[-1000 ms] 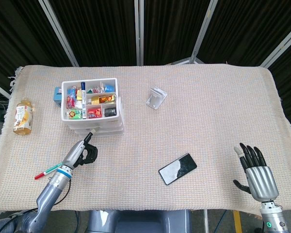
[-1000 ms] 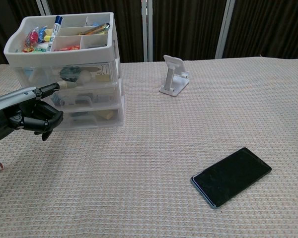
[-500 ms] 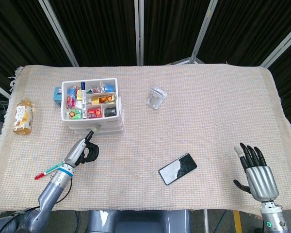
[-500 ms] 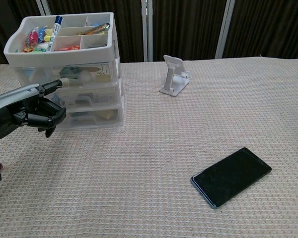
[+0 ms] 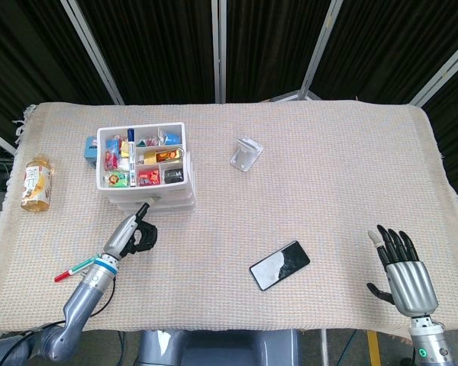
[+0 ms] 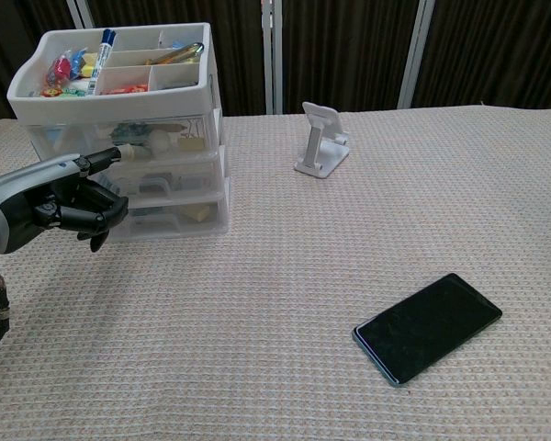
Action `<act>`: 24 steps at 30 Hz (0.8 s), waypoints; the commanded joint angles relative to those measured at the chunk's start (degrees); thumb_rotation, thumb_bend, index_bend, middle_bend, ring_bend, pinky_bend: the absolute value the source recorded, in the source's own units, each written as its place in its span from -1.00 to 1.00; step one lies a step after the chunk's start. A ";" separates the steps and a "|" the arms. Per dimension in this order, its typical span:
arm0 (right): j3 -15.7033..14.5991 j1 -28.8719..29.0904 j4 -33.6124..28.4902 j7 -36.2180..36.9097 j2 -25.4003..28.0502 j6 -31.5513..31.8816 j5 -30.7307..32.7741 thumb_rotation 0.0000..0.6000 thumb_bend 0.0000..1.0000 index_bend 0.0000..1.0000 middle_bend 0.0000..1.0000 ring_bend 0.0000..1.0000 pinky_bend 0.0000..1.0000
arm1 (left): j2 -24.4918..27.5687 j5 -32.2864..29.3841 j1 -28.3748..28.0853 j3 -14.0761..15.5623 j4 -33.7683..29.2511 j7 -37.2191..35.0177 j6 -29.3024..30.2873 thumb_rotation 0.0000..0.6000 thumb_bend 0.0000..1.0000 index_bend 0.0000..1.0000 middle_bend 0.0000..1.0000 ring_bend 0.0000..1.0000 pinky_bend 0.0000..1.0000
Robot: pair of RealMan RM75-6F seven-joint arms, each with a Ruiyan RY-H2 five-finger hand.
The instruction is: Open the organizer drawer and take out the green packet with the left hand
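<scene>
Reaching with one finger extended and the others curled, holding nothing, the left hand [image 6: 60,202] may slip off the organizer [image 6: 129,138] drawer front, apparently closed.

1. The organizer [image 5: 145,171] is sitting at the table's [image 5: 305,229] left rear.
2. A bottle [image 5: 36,184] is lying to its left.
3. The phone stand [image 5: 245,154] is standing to its right.
4. The phone [image 5: 279,265] is lying nearer the front.
</scene>
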 commanded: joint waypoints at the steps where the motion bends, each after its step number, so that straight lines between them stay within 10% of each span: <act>1: 0.00 0.00 -0.02 -0.02 -0.03 -0.03 0.03 1.00 -1.00 -1.00 -1.00 -1.00 -1.00 | -0.09 -0.24 -0.33 -0.18 -0.02 0.37 -0.32 1.00 0.38 -1.00 0.66 0.62 0.33; 24: -0.28 0.03 0.16 -0.69 -0.35 -0.46 -0.03 1.00 -1.00 -1.00 -1.00 -1.00 -1.00 | 0.76 1.41 -0.51 1.23 -1.60 -0.48 -0.45 1.00 0.37 -0.76 0.66 0.62 0.33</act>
